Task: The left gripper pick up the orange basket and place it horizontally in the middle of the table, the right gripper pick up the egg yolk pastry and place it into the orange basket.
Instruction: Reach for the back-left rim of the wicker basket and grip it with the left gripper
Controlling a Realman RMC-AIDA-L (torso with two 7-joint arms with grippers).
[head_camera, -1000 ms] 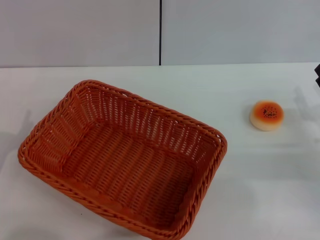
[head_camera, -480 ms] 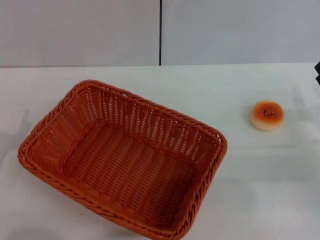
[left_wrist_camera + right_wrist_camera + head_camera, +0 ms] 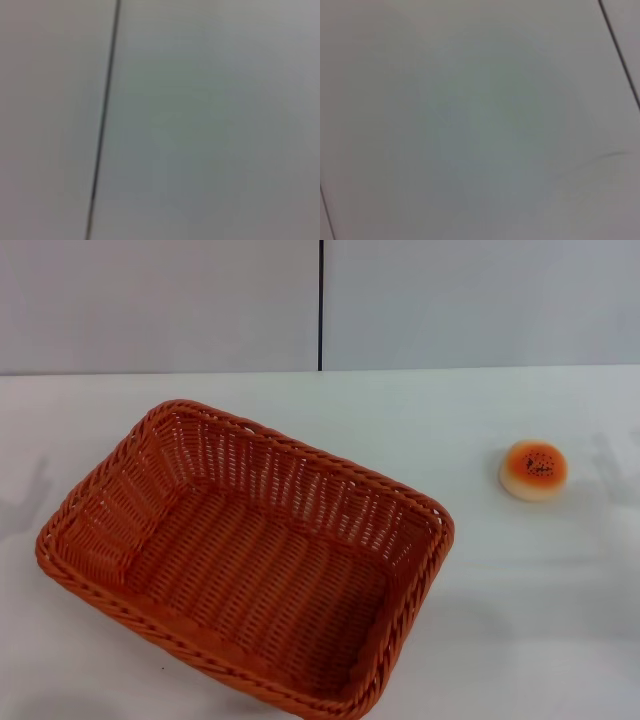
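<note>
Neither gripper appears on my screens, so I cannot tell if their fingers are spread or pressed together. Nearest to me, the basket (image 3: 245,560) sits on the table (image 3: 520,620), at the left-centre, turned at an angle, with nothing inside. Farther back on the right, well apart from it, the pastry (image 3: 533,470) rests with its speckled orange face up. Behind stands a grey wall (image 3: 450,300) with a dark seam (image 3: 320,305); both wrist views show only a blurred grey surface with a thin dark line.
</note>
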